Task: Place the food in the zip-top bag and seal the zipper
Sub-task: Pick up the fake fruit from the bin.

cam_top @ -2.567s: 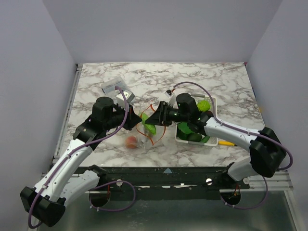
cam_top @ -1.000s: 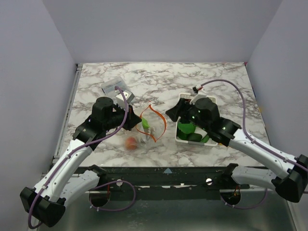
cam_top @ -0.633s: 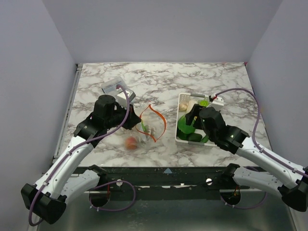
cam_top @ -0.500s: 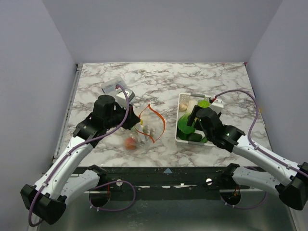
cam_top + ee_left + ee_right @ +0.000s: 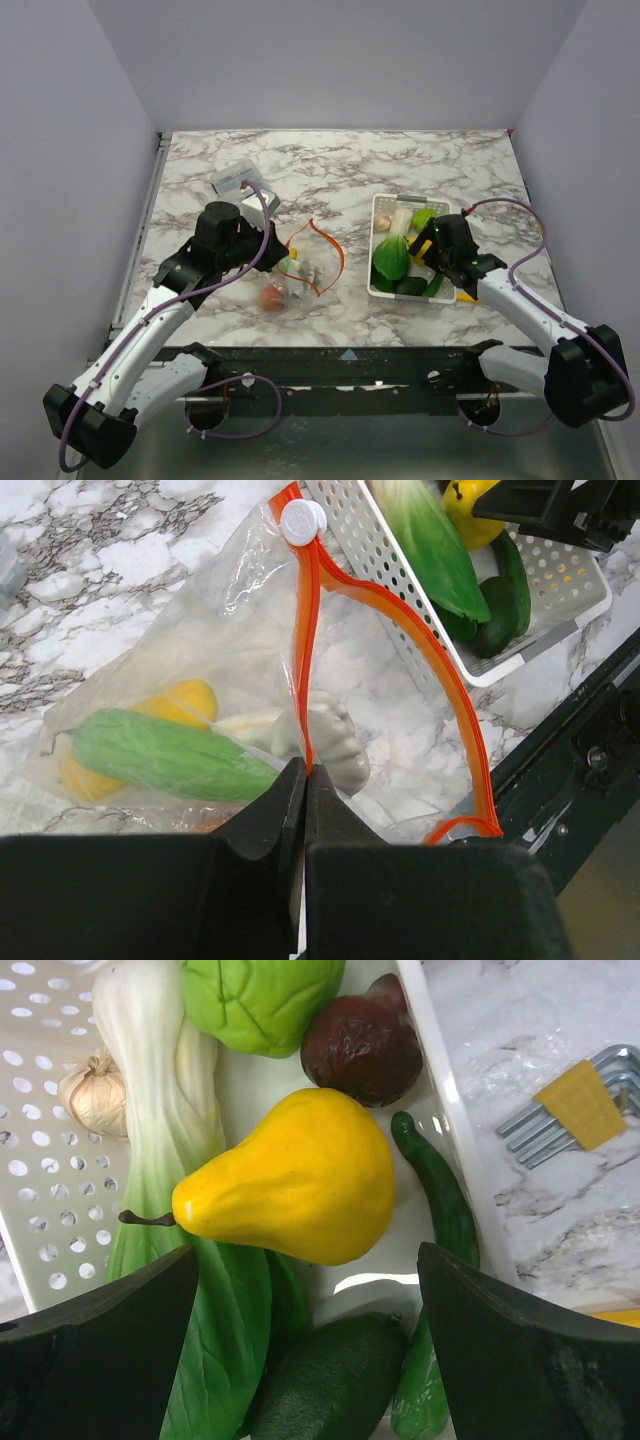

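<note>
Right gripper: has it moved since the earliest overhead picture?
Yes. The right gripper moved rightward, from the zip-top bag's mouth to above the white basket.

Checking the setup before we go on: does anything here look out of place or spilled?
A bunch of hex keys in a yellow holder lies on the table just outside the basket, a tool among toy food. Nothing looks spilled or broken.

table (image 5: 330, 165): marble | basket (image 5: 30, 1160): white, perforated | packet (image 5: 238, 180): grey-clear, far-left | hex keys (image 5: 570, 1110): near basket
</note>
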